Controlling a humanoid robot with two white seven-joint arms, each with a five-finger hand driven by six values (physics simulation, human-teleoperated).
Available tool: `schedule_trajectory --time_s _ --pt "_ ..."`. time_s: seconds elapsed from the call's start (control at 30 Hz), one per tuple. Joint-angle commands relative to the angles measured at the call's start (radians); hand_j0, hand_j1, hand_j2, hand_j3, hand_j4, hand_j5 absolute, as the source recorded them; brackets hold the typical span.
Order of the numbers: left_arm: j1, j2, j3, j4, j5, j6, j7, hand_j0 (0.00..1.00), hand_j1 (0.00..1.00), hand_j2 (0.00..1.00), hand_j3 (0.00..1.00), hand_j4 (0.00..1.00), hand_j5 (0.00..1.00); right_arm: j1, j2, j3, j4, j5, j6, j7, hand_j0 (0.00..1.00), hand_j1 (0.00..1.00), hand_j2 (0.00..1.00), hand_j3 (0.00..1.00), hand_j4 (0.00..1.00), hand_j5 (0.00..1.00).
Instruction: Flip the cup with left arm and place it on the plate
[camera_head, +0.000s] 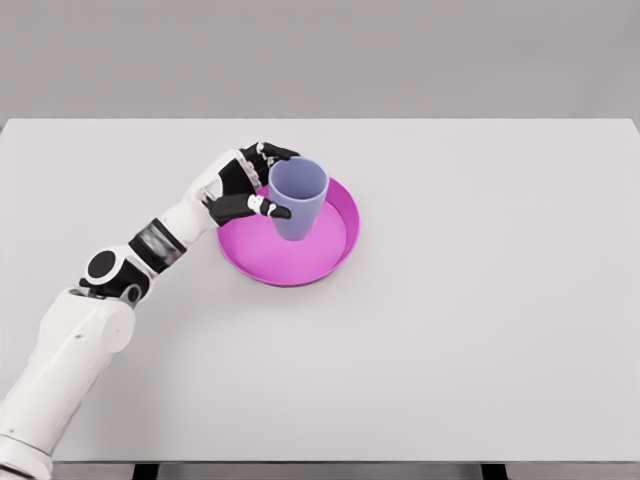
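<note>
Reaching from the bench (450, 330) edge, left robot hand (248, 185) grasping upright cup (297, 198) over plate (338, 250); best lowered level, centred, released only once seated.

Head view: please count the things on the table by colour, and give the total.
Lavender-blue: 1, the cup, upright, held over the plate by the left robot hand.
Magenta: 1, the plate.
Total: 2 things on the white table.

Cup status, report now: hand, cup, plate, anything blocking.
Left hand fingers wrapped around cup. Cup upright, mouth up, over magenta plate; contact with plate unclear. Right arm out of view. Nothing in the way.
</note>
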Motion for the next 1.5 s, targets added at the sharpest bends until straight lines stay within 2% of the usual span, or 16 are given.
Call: schedule_trajectory --time_s 0.0,0.1,0.13,0.23,0.33,0.6,0.83,0.9,1.03,1.17,1.23,1.33,1.4,1.47 --pt "0.0 -0.002 0.0 0.003 0.004 0.0 0.0 0.49 0.49 0.49 0.49 0.49 0.49 0.0 0.0 0.0 0.0 0.0 0.0 0.0 1.0 1.0 1.0 1.0 1.0 1.0" --pt "0.002 -0.002 0.0 0.003 0.0 0.0 0.0 0.5 0.5 0.5 0.5 0.5 0.5 0.0 0.0 0.0 -0.001 0.0 0.0 0.0 1.0 1.0 1.0 1.0 1.0 1.0" --pt "0.003 -0.002 0.0 0.002 -0.002 0.0 0.0 0.53 0.53 0.53 0.53 0.53 0.53 0.0 0.0 0.0 0.0 0.0 0.0 0.0 1.0 1.0 1.0 1.0 1.0 1.0" --pt "0.006 0.005 0.0 -0.001 -0.002 0.0 0.0 0.7 0.7 0.7 0.7 0.7 0.7 0.002 0.0 0.0 0.0 -0.002 -0.001 0.0 1.0 1.0 1.0 1.0 1.0 1.0" --pt "0.006 0.011 0.0 -0.006 -0.002 0.0 0.0 0.82 0.82 0.82 0.82 0.82 0.82 0.002 0.0 0.0 0.0 0.0 0.0 0.0 1.0 1.0 1.0 1.0 1.0 1.0" --pt "0.011 0.012 0.002 -0.009 -0.002 -0.002 0.0 0.92 0.92 0.92 0.92 0.92 0.92 0.0 0.0 0.0 0.0 -0.002 0.0 0.0 1.0 1.0 1.0 1.0 1.0 1.0" --pt "0.015 0.015 0.003 -0.01 0.0 -0.002 0.0 0.96 0.96 0.96 0.96 0.96 0.96 0.0 0.0 0.0 0.0 0.0 0.0 0.0 1.0 1.0 1.0 1.0 1.0 1.0" --pt "0.015 0.028 0.003 -0.035 0.0 -0.002 0.0 0.97 0.97 0.97 0.97 0.97 0.97 0.002 0.0 0.0 0.0 0.0 0.0 0.0 1.0 1.0 1.0 1.0 1.0 1.0" --pt "0.011 0.126 0.012 -0.148 0.024 0.006 0.0 0.99 0.99 0.99 0.99 0.99 0.99 0.002 0.0 0.0 0.0 0.0 0.0 0.0 1.0 1.0 1.0 1.0 1.0 1.0" --pt "0.003 0.212 0.011 -0.196 0.087 0.011 0.0 1.0 1.0 1.0 1.0 1.0 1.0 0.002 0.0 0.0 0.0 -0.002 0.0 0.0 1.0 1.0 1.0 1.0 1.0 1.0" --pt "0.011 0.383 -0.005 -0.267 0.086 0.011 0.0 1.0 1.0 1.0 1.0 1.0 1.0 0.002 0.0 0.0 0.0 0.0 0.0 0.0 1.0 1.0 1.0 1.0 1.0 1.0" --pt "0.018 0.58 -0.026 -0.406 0.113 0.005 0.0 1.0 1.0 1.0 1.0 1.0 1.0 0.002 0.0 0.0 0.0 0.0 -0.001 0.0 1.0 1.0 1.0 1.0 1.0 1.0" --pt "0.066 0.656 -0.024 -0.431 0.165 0.001 0.0 1.0 1.0 1.0 1.0 1.0 1.0 0.0 0.0 0.0 0.0 0.0 0.0 0.0 1.0 1.0 1.0 1.0 1.0 1.0" --pt "0.071 0.709 -0.024 -0.438 0.165 0.0 0.0 1.0 1.0 1.0 1.0 1.0 1.0 0.002 0.0 0.0 0.0 0.0 0.0 0.0 1.0 1.0 1.0 1.0 1.0 1.0"
